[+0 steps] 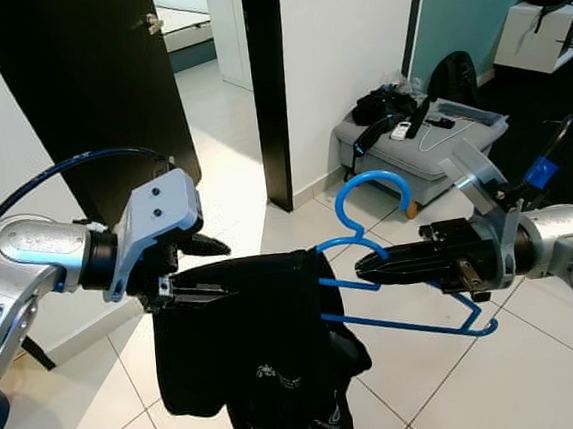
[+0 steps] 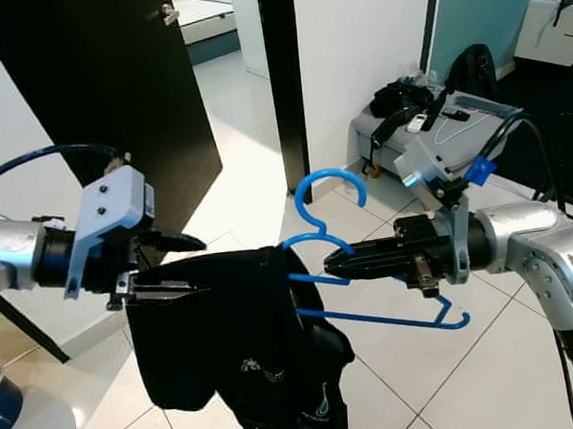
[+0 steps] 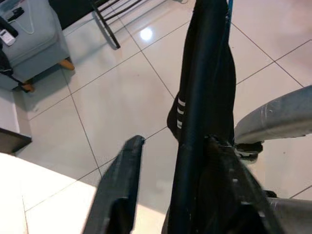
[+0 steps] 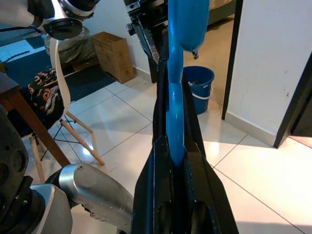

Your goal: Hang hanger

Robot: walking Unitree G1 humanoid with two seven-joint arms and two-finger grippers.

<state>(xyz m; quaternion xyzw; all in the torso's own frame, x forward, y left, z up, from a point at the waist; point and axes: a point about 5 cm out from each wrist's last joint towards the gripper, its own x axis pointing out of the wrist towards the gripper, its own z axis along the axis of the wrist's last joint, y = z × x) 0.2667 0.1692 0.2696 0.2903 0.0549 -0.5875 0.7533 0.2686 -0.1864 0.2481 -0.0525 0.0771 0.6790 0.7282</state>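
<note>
White floor tiles (image 1: 540, 353) run under everything, glossy and bare where the robot stands, and nearest the camera the black garment (image 1: 253, 353) sags low off the blue hanger (image 1: 371, 267), held up in mid-air between the two arms.

On the left side, the left gripper (image 1: 176, 274) has its jaws open at the top edge of the black garment at the hanger's left end; the left wrist view puts one black finger (image 3: 119, 185) clear of the cloth and the dark fold pressed against the other, so I judge it not yet a pinch on the fabric, though that view is too close and dark to be sure whether the wire is in there too.

On the right, the right gripper (image 1: 366, 265) reaches in level, jaws clenched on the hanger's right shoulder, beside the neck; the right wrist view has the blue wire running straight down between its fingers (image 4: 151, 195).

So where does that leave the job? The garment is only on the hanger's left half and the hanger is lifted and steady, hook upright and free. Also not done is the hanging itself: I can make out no rail or rod near the hook, so the carry and the hook-over are both left.

Further back, a grey ottoman (image 1: 442, 156) piled with bags and cables sits against the white wall, and to its left the dark door (image 1: 94, 81) stands open onto a bright room.
</note>
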